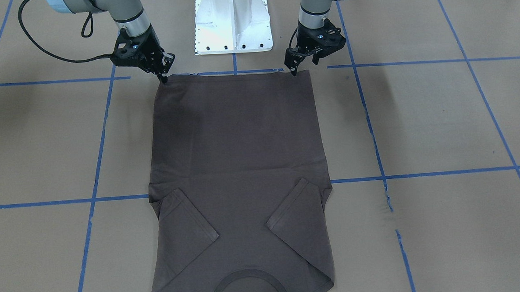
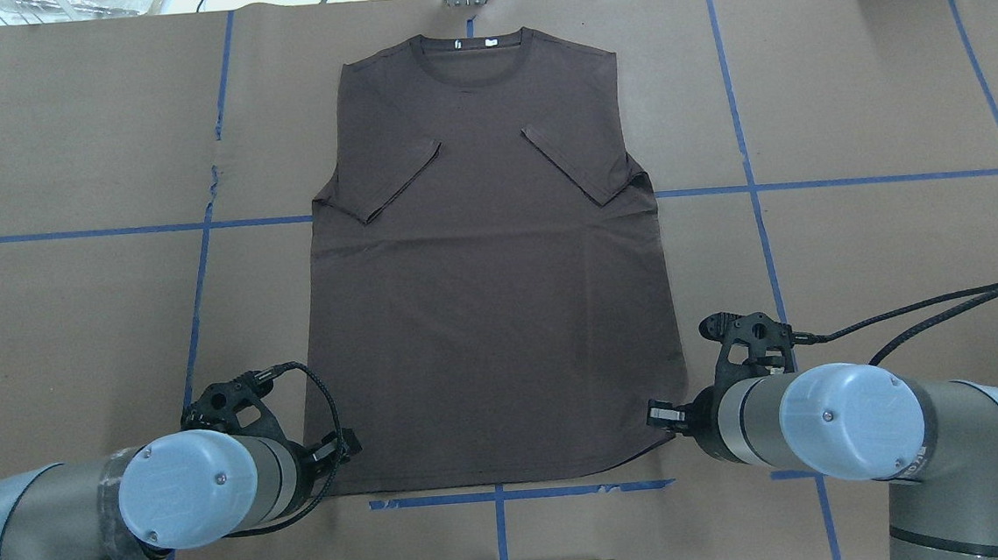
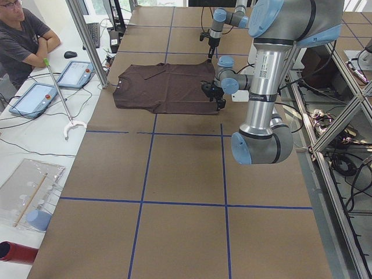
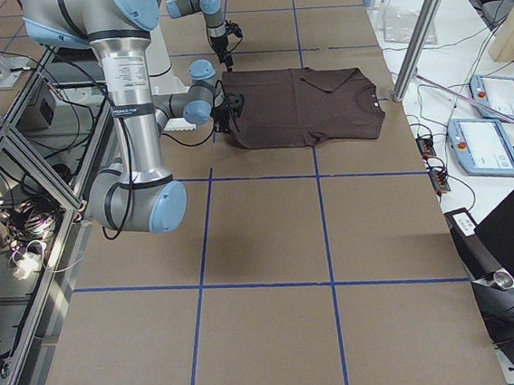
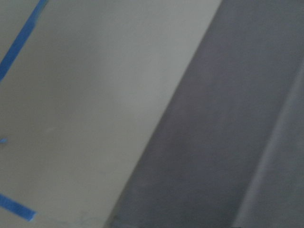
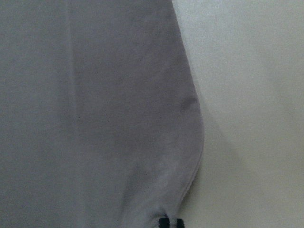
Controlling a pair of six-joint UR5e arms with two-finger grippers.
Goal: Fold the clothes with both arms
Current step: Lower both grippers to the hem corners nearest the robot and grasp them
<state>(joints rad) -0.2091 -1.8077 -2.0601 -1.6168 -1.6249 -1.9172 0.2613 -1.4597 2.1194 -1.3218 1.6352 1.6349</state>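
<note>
Brown-grey T-shirt (image 2: 491, 298) lies flat, its hem spanning from left gripper (image 1: 292, 70) to right gripper (image 1: 165, 76). Only the right one is clamped on the hem corner at its fingertips.

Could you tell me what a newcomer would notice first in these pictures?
A dark brown T-shirt lies flat in the middle of the table, with its collar away from the robot and both sleeves folded in over the chest. The left gripper and right gripper have their tips at the two hem corners nearest the white pedestal, one each.
</note>
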